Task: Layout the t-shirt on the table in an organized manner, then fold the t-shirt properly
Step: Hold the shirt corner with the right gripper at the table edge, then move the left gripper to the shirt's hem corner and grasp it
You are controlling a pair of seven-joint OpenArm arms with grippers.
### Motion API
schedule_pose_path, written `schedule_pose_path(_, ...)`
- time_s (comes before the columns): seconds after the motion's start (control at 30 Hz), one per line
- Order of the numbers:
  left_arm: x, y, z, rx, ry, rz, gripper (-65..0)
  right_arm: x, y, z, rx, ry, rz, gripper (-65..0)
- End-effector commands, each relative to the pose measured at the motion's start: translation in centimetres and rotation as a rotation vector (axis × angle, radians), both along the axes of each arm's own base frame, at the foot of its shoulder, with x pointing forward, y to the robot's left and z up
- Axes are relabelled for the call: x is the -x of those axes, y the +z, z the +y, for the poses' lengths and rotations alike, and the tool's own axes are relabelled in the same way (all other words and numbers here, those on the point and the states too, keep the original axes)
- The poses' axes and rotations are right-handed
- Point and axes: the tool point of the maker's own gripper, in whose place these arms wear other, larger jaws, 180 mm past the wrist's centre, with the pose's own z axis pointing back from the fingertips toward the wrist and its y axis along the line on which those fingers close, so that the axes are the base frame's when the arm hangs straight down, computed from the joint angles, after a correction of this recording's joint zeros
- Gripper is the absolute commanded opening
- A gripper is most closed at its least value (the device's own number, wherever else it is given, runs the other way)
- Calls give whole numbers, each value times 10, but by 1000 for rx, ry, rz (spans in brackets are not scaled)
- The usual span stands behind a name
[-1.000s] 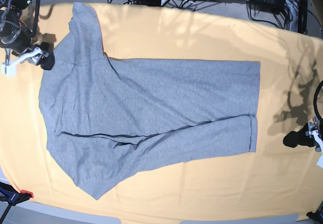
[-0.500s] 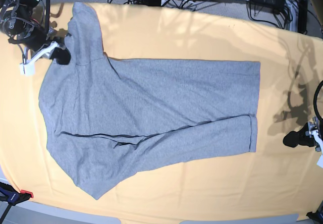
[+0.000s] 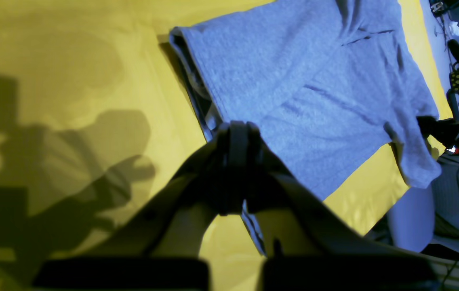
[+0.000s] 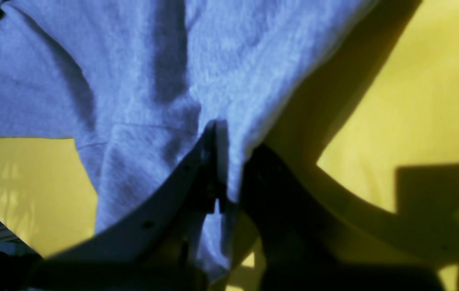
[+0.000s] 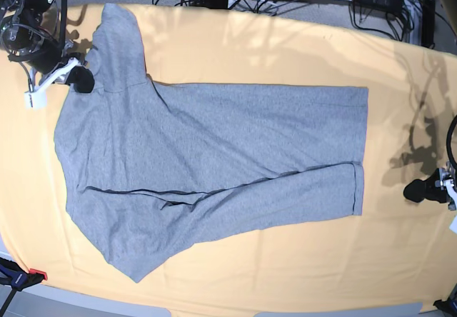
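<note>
Lying flat, the grey t-shirt (image 5: 207,167) shows a folded-over lower edge.

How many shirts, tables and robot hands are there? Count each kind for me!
t-shirt: 1
table: 1
robot hands: 2, the right hand and the left hand
Total: 4

The grey t-shirt (image 5: 207,167) lies spread (one side folded over, creased) across the yellow-orange table (image 5: 271,46).
</note>
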Motion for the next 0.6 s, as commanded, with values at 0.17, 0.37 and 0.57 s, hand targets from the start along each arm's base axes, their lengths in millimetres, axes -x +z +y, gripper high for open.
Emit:
schedule_pose_path(0.17, -5, 28, 14, -4, 33, -65, -650, -8, 13, -3, 14, 9, -52, -650)
schedule_pose_path(0.37, -6, 38, 2, -44, -26, -109, -650, -7, 14, -2, 24, 33, -64, -650)
schedule_pose_path(0.57, 19, 22, -43, -138, -212, -124, -650, -7, 14, -2, 25, 33, -64, -650)
